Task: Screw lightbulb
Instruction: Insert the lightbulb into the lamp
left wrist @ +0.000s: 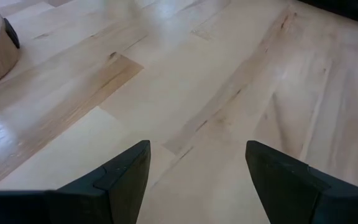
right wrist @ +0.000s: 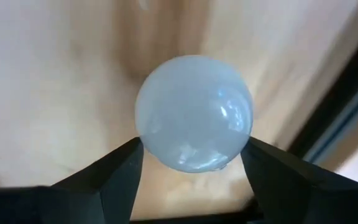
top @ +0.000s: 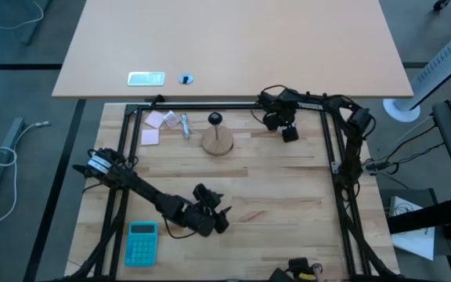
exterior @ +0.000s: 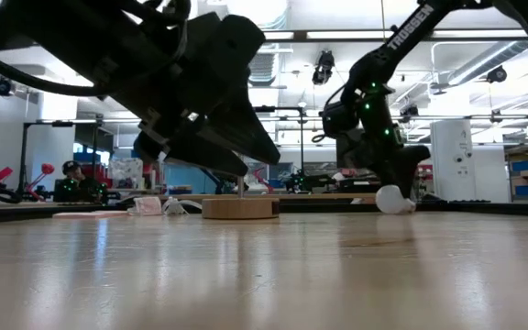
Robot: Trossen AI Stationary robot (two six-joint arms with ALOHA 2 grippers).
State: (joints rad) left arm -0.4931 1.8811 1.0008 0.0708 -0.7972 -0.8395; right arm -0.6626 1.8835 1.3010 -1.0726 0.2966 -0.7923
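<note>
The lightbulb (right wrist: 194, 112), a small frosted white globe, sits between the fingers of my right gripper (top: 290, 133) at the table's far right; it also shows low by the table in the low view (exterior: 390, 199). The round wooden disc (top: 218, 143) with its black socket (top: 214, 119) stands at the far middle, left of that gripper. My left gripper (top: 219, 219) is open and empty, hovering over the near middle of the table, as the left wrist view (left wrist: 197, 155) shows. My right gripper pinches the bulb's round globe between its two fingers, one on each opposite side (right wrist: 143, 144). The fingers come from above, pointing down. The globe faces the wrist camera, and its base is hidden behind it. The bulb is right at table level; whether it touches, I cannot tell.
A crumpled clear wrapper (top: 185, 124) and pink notes (top: 156, 119) lie far left of the disc. A teal calculator (top: 141, 243) lies near the left front. A black frame (top: 335, 157) borders the table. A person (exterior: 70, 176) sits in the room behind.
</note>
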